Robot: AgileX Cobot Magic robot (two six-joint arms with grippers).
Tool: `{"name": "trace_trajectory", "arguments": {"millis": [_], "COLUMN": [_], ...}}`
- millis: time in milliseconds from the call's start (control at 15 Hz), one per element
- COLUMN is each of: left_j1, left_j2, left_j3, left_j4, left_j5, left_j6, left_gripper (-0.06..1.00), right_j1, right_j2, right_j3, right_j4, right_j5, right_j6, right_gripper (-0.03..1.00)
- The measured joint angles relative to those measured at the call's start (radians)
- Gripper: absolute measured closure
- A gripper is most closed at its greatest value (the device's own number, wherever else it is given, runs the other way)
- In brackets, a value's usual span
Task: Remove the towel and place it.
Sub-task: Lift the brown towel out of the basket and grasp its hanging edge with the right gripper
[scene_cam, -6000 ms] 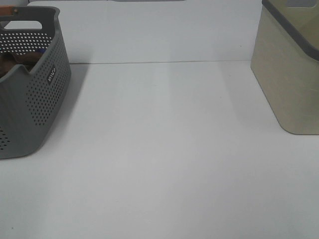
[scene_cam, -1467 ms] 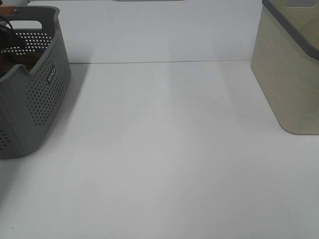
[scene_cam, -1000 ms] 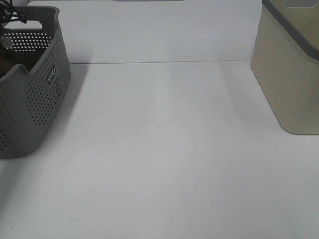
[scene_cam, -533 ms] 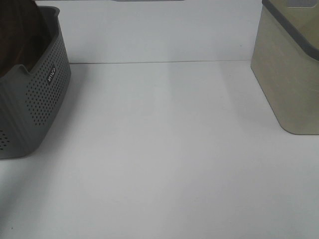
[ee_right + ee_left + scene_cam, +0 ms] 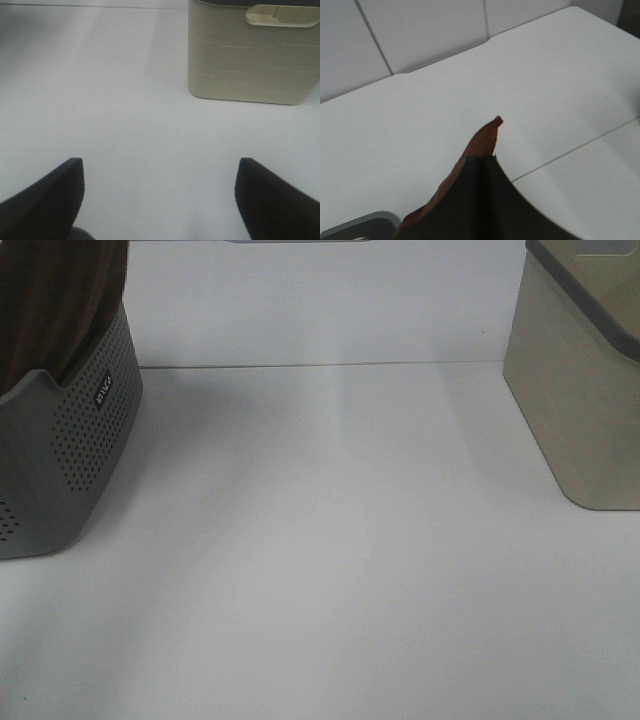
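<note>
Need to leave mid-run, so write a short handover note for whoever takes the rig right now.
Left hand: shut on the towel; the hand itself is out of the high view.
Right hand: open and empty, over bare table, facing the beige bin.
Towel: rises out of the grey basket, with its lower end inside.
Done: towel gripped and raised above the rim.
Left: lift it clear of the basket, set it down, release.
</note>
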Motion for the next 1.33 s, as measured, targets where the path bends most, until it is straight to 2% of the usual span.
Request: {"name": "trace_trajectory", "arguments": {"millis": [267,333,467,600,733,933,1000,1067,1133,1267,1333], "left_j1": [-0.172,-0.257,-0.319,-0.397,-0.461,-0.515,-0.530,-0.541,-0.549,-0.549,-0.549], "left_j2": [-0.030,-0.030,-0.030,-0.030,-0.030,-0.030,-0.030,-0.030,-0.030,-0.030,-0.030], "left_j3": [0.000,0.000,0.000,0.000,0.000,0.000,0.000,0.000,0.000,0.000,0.000], "left_j4": [-0.037,-0.037,-0.037,-0.037,-0.042,-0.048,-0.050,-0.051,-0.054,-0.057,-0.057], "left_j5": [0.057,0.107,0.127,0.141,0.141,0.139,0.135,0.128,0.125,0.125,0.125], "left_j6": [0.059,0.064,0.067,0.068,0.068,0.068,0.068,0.068,0.068,0.068,0.068], "left_gripper": [0.94,0.94,0.94,0.94,0.94,0.94,0.94,0.94,0.94,0.94,0.94], "right_j1": [0.000,0.000,0.000,0.000,0.000,0.000,0.000,0.000,0.000,0.000,0.000], "right_j2": [0.038,0.086,0.139,0.226,0.336,0.484,0.545,0.616,0.764,0.905,0.980], "right_j3": [0.000,0.000,0.000,0.000,-0.001,-0.010,-0.010,-0.010,-0.010,-0.010,-0.011], "right_j4": [0.005,0.025,0.055,0.119,0.233,0.441,0.549,0.647,0.872,1.107,1.187], "right_j5": [0.000,0.000,-0.001,-0.017,-0.028,-0.092,-0.129,-0.170,-0.234,-0.245,-0.250], "right_j6": [0.000,0.000,0.000,-0.008,-0.092,-0.301,-0.406,-0.551,-0.874,-1.154,-1.264], "right_gripper": [0.20,0.20,0.22,0.27,0.35,0.39,0.39,0.40,0.39,0.38,0.37]}}
